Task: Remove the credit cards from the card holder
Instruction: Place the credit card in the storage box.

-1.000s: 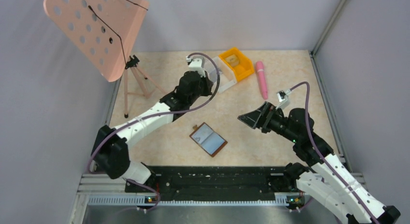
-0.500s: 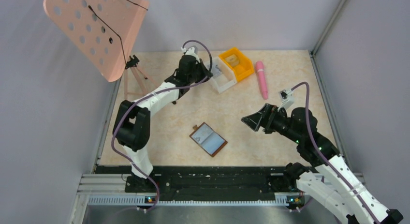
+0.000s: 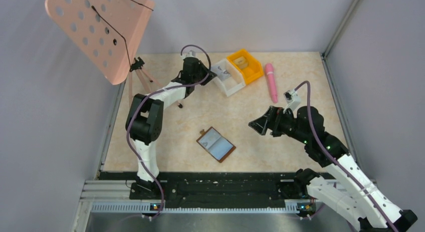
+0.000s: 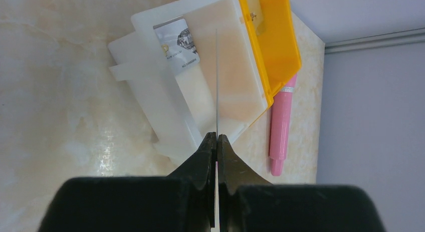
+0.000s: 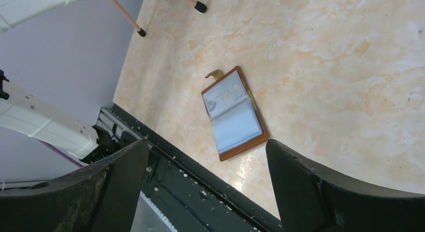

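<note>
The brown card holder (image 3: 216,144) lies open and flat on the table, also seen in the right wrist view (image 5: 234,113), with a printed card in its upper pocket (image 5: 224,95). My left gripper (image 3: 209,75) is shut on a credit card, seen edge-on as a thin line (image 4: 217,81), and holds it over the white bin (image 4: 150,91). Another credit card (image 4: 178,46) lies inside that bin. My right gripper (image 3: 256,126) hovers to the right of the card holder, open and with nothing in it (image 5: 206,142).
An orange bin (image 3: 245,65) adjoins the white bin (image 3: 226,77) at the back. A pink pen (image 3: 271,81) lies to their right. A pink perforated music stand (image 3: 100,31) on a tripod (image 3: 143,84) fills the back left. The black rail (image 3: 220,184) runs along the near edge.
The left arm has folded upright and its gripper has drawn left, uncovering more of the white bin, still shut on the card. The right gripper has barely shifted.
</note>
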